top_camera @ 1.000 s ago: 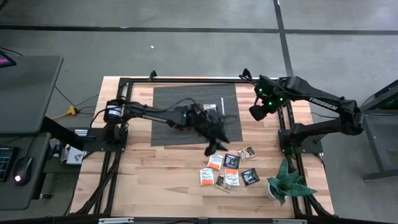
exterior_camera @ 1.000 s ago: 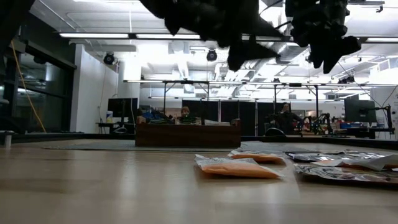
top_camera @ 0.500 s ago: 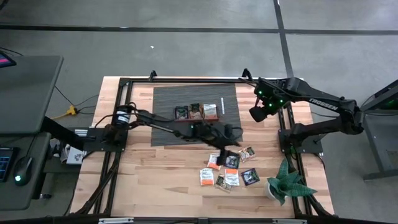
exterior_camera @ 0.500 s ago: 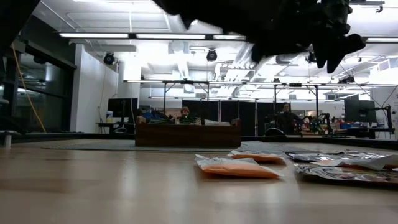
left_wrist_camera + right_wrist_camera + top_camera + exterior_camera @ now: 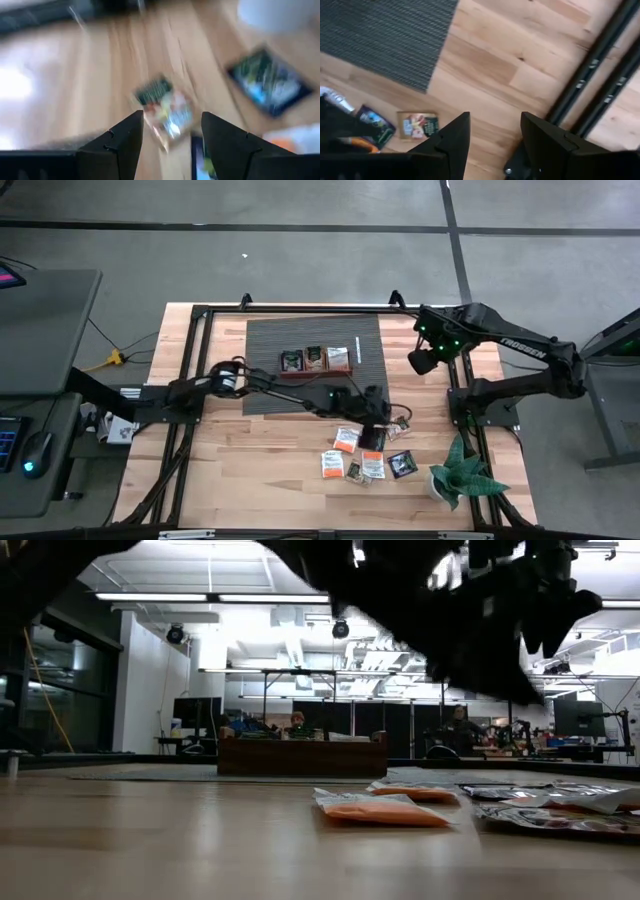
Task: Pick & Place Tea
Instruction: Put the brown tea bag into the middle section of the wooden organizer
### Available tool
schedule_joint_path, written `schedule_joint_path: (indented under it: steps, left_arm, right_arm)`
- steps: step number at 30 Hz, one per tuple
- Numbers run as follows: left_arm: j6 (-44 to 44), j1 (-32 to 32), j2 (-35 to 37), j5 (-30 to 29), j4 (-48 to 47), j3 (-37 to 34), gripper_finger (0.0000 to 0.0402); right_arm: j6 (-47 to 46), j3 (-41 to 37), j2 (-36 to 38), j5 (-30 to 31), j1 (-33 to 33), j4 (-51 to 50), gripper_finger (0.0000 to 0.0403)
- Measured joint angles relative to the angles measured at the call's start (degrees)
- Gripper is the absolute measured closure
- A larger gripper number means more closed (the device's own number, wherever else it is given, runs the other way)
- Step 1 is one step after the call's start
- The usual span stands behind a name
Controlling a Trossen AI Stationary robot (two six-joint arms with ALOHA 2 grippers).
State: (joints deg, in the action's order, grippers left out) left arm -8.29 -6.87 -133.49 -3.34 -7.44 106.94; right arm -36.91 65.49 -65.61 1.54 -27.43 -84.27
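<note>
Left gripper (image 5: pixel 170 137) spread, nothing pinched, over a pale sachet (image 5: pixel 162 110) at the loose tea pile (image 5: pixel 365 452) on bare wood. Right gripper (image 5: pixel 492 137) spread too, moving high by the frame. Three sachets already in the wooden tray (image 5: pixel 315 360); several left. Open mat (image 5: pixel 270 340) between; potted plant (image 5: pixel 458 470) crowding the pile's outer side.

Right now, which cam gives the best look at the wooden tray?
The high view: the wooden tray sits on the dark mat, all three compartments visible from above, each holding a sachet. The low view shows only its side wall far back, contents hidden. Neither wrist view shows it.
</note>
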Motion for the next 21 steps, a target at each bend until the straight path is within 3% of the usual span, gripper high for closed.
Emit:
schedule_joint_path:
  steps: [21]
  left_arm:
    - [17.73,0.09,-3.30,-1.76,2.87,3.19,0.0205]
  right_arm:
    - [4.18,0.00,2.82,4.11,-6.04,-1.32,0.0231]
